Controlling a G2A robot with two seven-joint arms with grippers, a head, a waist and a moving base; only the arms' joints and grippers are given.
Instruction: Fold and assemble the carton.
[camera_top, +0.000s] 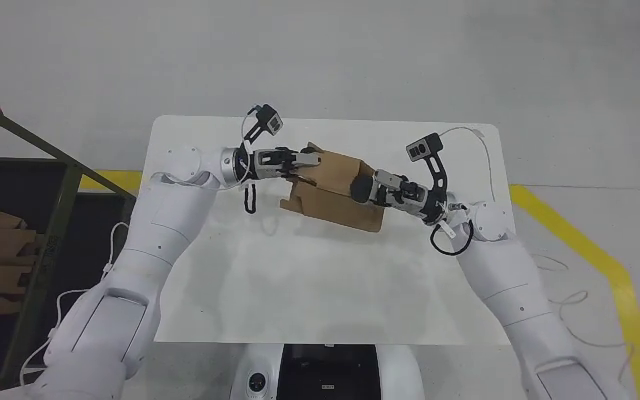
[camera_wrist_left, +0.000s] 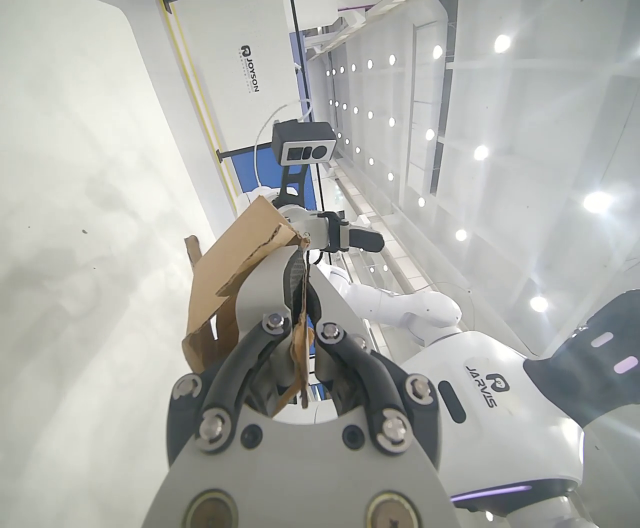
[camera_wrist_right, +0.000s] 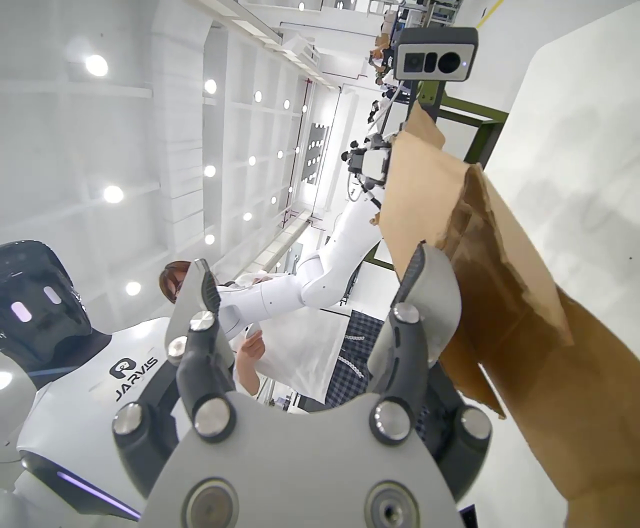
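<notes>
A brown cardboard carton (camera_top: 335, 190), partly folded, is held above the white table (camera_top: 300, 290) between both arms. My left gripper (camera_top: 300, 160) is shut on a flap at the carton's left end; in the left wrist view the cardboard flap (camera_wrist_left: 235, 260) is pinched between its fingers (camera_wrist_left: 295, 280). My right gripper (camera_top: 362, 187) stands open at the carton's right side. In the right wrist view one finger (camera_wrist_right: 430, 280) rests against the carton (camera_wrist_right: 480, 250), while the other finger (camera_wrist_right: 197, 295) stands apart in free air.
The table's near half lies bare below the carton. A dark rack with cardboard (camera_top: 20, 250) stands off the table's left side. A yellow floor stripe (camera_top: 570, 230) runs to the right.
</notes>
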